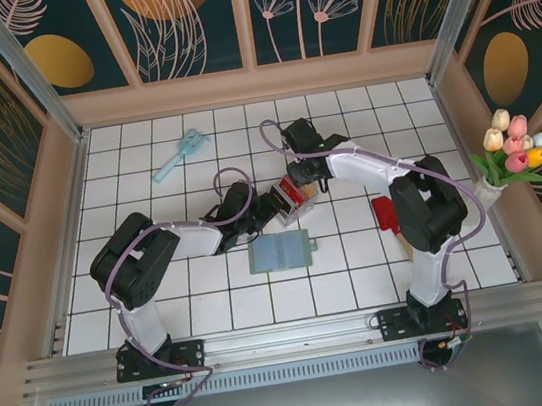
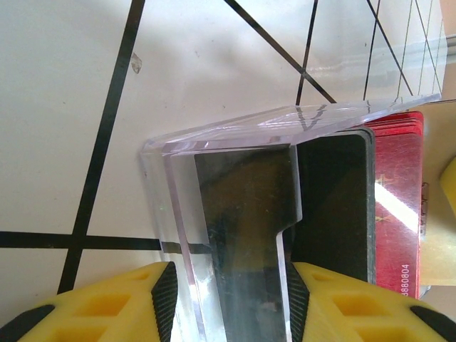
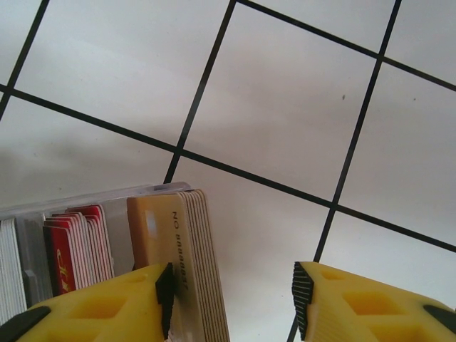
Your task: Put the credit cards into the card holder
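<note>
The credit cards stand on edge in a clear plastic box at mid-table. My left gripper is part open around one end of the clear box; black cards and red cards stand beside its right pad. My right gripper comes at the box from the far side. Its jaws are open: the left pad touches the tan-orange card stack, the right pad stands clear over bare tile. Red cards and whitish cards sit further along the box. The sage-green card holder lies flat just in front of the box.
A red spatula lies on the tiles beside the right arm. A light blue brush lies at the back left. A vase of tulips stands at the right wall. Wooden walls ring the tiled table.
</note>
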Robot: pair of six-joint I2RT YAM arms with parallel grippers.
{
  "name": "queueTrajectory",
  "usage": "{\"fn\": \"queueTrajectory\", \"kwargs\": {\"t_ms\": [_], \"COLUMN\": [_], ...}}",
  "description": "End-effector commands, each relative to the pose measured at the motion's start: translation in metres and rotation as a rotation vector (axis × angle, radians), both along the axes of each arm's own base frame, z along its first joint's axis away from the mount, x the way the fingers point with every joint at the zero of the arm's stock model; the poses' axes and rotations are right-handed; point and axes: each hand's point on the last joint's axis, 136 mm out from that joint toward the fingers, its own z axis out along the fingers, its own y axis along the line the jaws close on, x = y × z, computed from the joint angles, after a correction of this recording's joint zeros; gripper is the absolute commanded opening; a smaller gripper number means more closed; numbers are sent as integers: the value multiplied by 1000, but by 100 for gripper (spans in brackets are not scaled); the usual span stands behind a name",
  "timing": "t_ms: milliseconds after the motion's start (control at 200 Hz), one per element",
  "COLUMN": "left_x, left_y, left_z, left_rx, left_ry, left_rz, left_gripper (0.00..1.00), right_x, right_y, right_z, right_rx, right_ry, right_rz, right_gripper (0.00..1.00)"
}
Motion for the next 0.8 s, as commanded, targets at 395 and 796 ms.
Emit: {"fn": "queueTrajectory", "kwargs": {"t_ms": [395, 796], "left_x": [-12, -13], "left_y": [7, 6], "left_z": [-28, -30], "left_rx": [53, 53], "left_ry": [66, 71], "left_rz": [-12, -16], "left_gripper": [45, 45], "right_x": [3, -2], "right_y": [-8, 5], "right_z": [35, 36], "right_rx": [-1, 68], "right_ry": [-49, -14], "right_rz": [-13, 27], "right_gripper": [41, 24]}}
